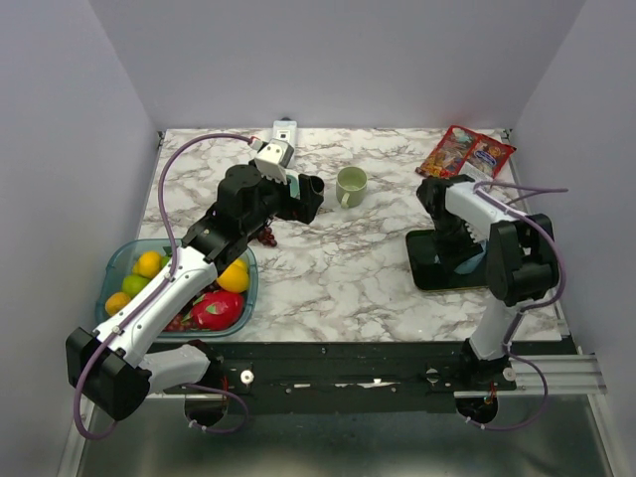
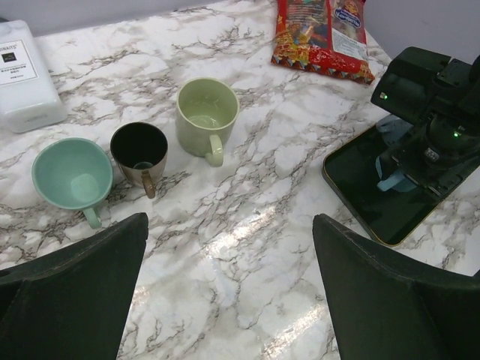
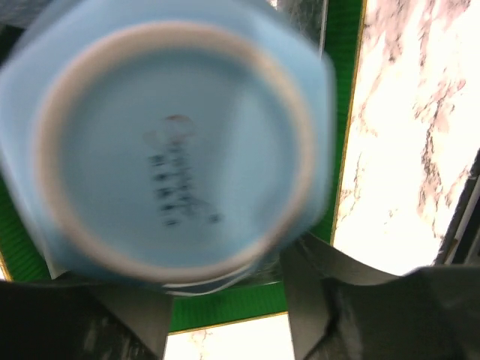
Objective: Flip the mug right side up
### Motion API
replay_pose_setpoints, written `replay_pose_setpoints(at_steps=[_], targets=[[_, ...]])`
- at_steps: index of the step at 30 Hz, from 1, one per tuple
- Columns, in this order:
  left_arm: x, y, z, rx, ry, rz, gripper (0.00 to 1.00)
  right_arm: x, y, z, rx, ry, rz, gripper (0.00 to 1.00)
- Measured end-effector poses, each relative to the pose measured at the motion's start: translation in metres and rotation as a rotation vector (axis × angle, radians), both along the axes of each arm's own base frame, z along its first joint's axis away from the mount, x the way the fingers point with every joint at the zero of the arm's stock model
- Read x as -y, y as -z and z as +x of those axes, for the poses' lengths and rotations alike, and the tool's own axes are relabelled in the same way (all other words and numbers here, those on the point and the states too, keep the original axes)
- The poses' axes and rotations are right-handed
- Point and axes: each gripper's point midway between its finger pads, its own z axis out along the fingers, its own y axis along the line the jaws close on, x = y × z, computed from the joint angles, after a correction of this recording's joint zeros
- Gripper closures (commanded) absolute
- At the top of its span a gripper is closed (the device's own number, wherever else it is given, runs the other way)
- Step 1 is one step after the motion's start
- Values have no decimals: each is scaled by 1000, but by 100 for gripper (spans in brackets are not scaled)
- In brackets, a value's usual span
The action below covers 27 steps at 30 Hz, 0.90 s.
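Note:
A light blue mug (image 3: 176, 142) fills the right wrist view, upside down, its printed base facing the camera. My right gripper (image 3: 225, 281) straddles it, one finger (image 3: 322, 300) on each side, and is opening over a dark tray (image 1: 427, 273). From above only a blue sliver of the mug (image 1: 477, 260) shows under the right gripper (image 1: 465, 250). The left wrist view shows the mug's handle (image 2: 388, 174). My left gripper (image 1: 310, 194) is open and empty above the marble (image 2: 229, 225).
Three upright mugs stand at the back: teal (image 2: 72, 174), dark brown (image 2: 139, 151), light green (image 2: 206, 114). A white bottle (image 2: 24, 73) lies far left, a red snack packet (image 1: 464, 152) far right, a fruit bowl (image 1: 179, 288) near left.

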Motion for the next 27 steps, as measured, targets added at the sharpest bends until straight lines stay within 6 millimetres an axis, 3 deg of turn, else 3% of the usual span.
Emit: replay_pose_setpoints(at_steps=[7, 14, 23, 26, 27], targets=[[2, 0, -1, -6, 11, -9, 1, 7, -8, -15, 110, -98, 7, 30], [4, 0, -3, -13, 22, -18, 1, 9, -9, -3, 155, -145, -4, 35], [3, 1, -2, -19, 20, -19, 1, 10, -8, 9, 195, -197, -17, 57], [4, 1, -2, -20, 24, -20, 1, 10, -8, 10, 196, -206, -17, 70], [4, 2, -2, -21, 24, -20, 1, 10, -8, 10, 197, -205, -18, 83]])
